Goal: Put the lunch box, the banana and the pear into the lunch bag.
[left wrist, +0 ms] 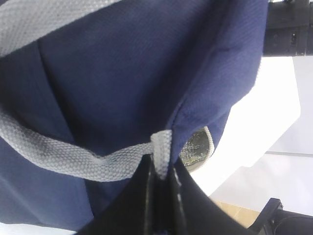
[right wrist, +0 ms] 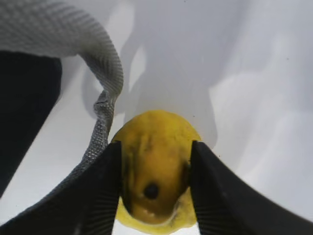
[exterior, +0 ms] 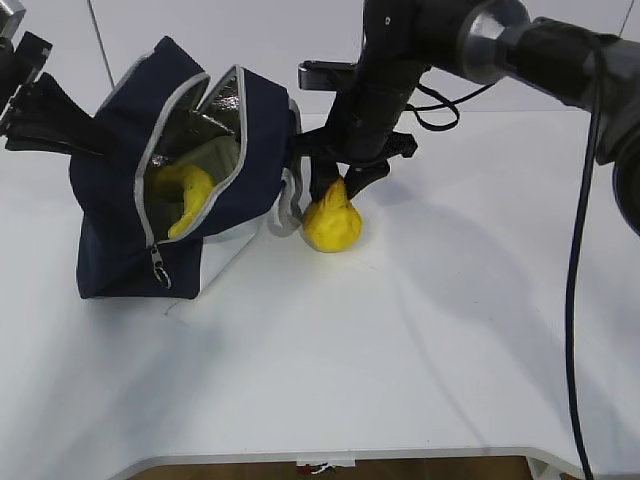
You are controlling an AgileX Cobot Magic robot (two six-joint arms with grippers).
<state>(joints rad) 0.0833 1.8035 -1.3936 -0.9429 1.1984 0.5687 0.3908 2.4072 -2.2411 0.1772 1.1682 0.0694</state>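
The navy lunch bag [exterior: 120, 190] stands tilted at the left, its zipper open and its silver lining showing. The banana [exterior: 188, 195] lies inside the opening. The lunch box does not show clearly. My left gripper [exterior: 97, 148] is shut on the bag's grey handle [left wrist: 78, 159]; in the left wrist view its fingertips [left wrist: 161, 169] pinch the strap. The yellow pear [exterior: 332, 224] sits on the table just right of the bag. My right gripper [exterior: 338, 190] is closing on the pear [right wrist: 155, 147] from above, with its fingers [right wrist: 100, 191] on both sides of the neck.
The bag's other grey handle [exterior: 288, 205] hangs beside the pear and also shows in the right wrist view [right wrist: 105, 93]. The white table [exterior: 420, 340] stretches to the front and right. The right arm's cable [exterior: 578, 250] hangs at the right.
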